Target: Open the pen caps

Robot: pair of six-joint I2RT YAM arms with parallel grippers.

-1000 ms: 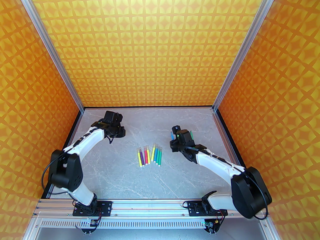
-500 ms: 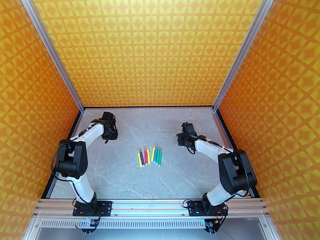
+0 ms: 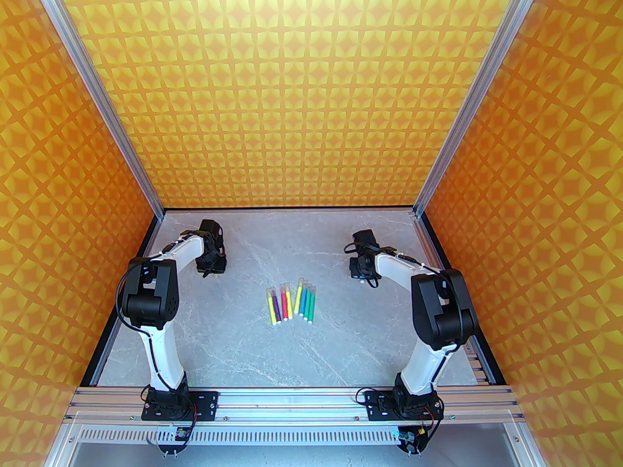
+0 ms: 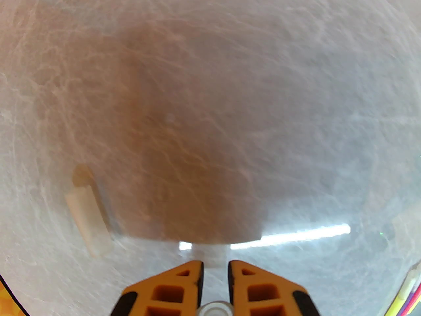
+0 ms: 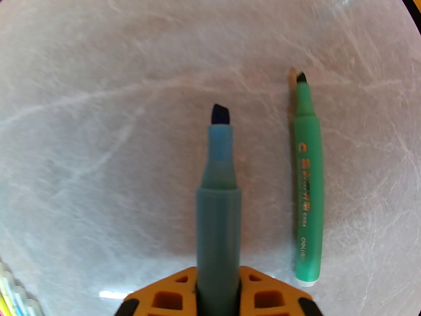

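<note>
1. My right end effector (image 5: pixel 218 276) is clenched on the blue pen (image 5: pixel 217 209). Its cap is off and the dark chisel tip is bare. My left end effector (image 4: pixel 215 266) is clenched on what looks like a clear cap (image 4: pixel 213 257).
2. The green pen (image 5: pixel 307 193) lies uncapped just beside the blue one. A loose cap (image 4: pixel 88 216) lies flat on the surface (image 3: pixel 243 348). The capped pens (image 3: pixel 290 303) sit in a row mid-surface, between my arms.
3. Risk: the blue barrel is smooth, round plastic, so it may roll on release and knock the green pen. The bare tip could ink the surface.
4. Risk: the clear cap is tiny, hard and slick, so it could pop from my pinch. It is near-colourless and easily lost on pale veining.
5. The surface is glossy and marble-look, with glare. The pens are thin cylinders, and the green one has a white end plug.
</note>
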